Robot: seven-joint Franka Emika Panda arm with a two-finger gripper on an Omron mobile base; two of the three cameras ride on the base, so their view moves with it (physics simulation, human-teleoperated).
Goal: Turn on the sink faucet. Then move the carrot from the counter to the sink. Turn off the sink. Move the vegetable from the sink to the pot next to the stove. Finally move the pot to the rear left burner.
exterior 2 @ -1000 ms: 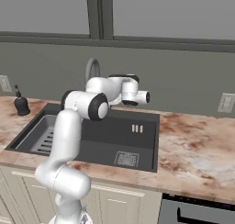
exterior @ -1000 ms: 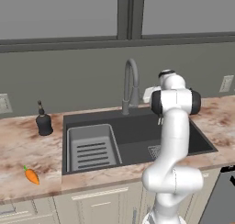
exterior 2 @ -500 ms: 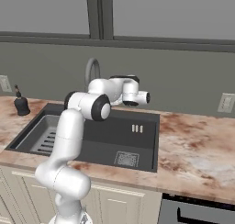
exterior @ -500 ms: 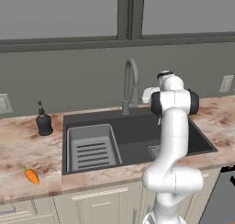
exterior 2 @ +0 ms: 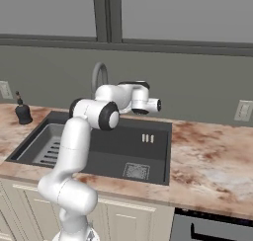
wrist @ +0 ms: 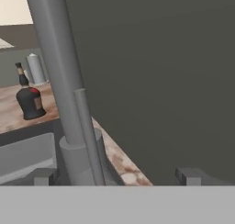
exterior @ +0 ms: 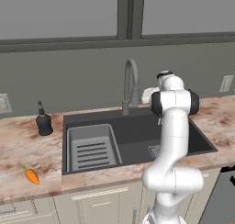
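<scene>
Hand view shows the gripper (wrist: 117, 176) spread wide, its two dark tips far apart and gripping nothing — the faucet (wrist: 64, 94) rises just ahead of the left tip, its thin lever running down the front of the grey stem to the round base. In the left base view the hand sits right beside the faucet's (exterior: 130, 87) stem, behind the sink (exterior: 133, 140); whether a finger touches it cannot be told. No water is visible. The carrot (exterior: 31, 176) lies on the counter (exterior: 27, 154) well to the left of the basin, near the front edge. A dark bottle (exterior: 43, 122) stands at the back left of the sink.
</scene>
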